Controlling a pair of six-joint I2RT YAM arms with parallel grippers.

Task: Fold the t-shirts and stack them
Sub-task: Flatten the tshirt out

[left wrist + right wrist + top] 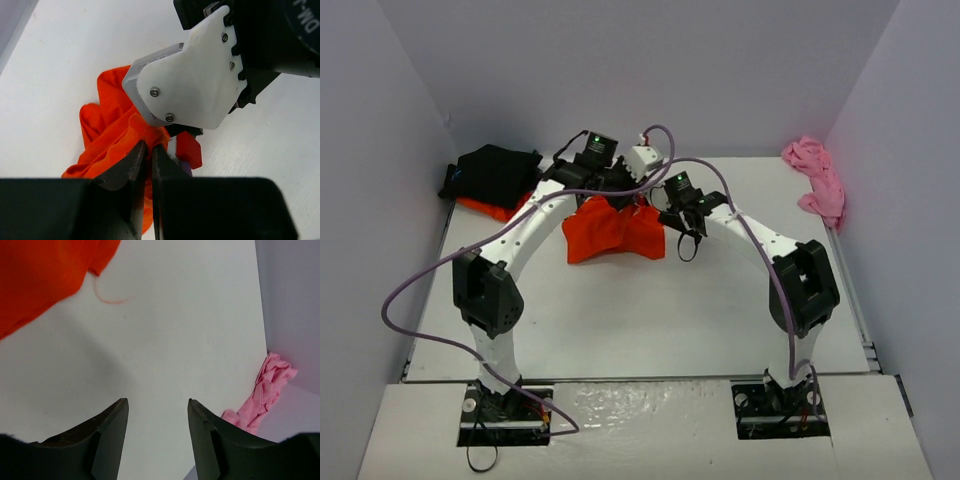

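A bright orange-red t-shirt [610, 232] hangs bunched over the middle of the table. My left gripper [623, 197] is shut on its top fold, and in the left wrist view the fingers [134, 161] pinch the orange cloth [107, 125]. My right gripper [661, 212] hovers just right of that shirt, open with nothing between its fingers [111, 426]; only an edge of the orange cloth [40, 275] shows at its upper left. A black t-shirt [495, 172] lies on another orange-red one [485, 208] at the back left. A pink t-shirt [817, 178] lies crumpled at the back right.
Grey walls close in the white table [650, 310] at the back and both sides. The right gripper's white housing [190, 85] fills the upper right of the left wrist view, close to the left fingers. A purple cable [430, 275] loops off the left arm.
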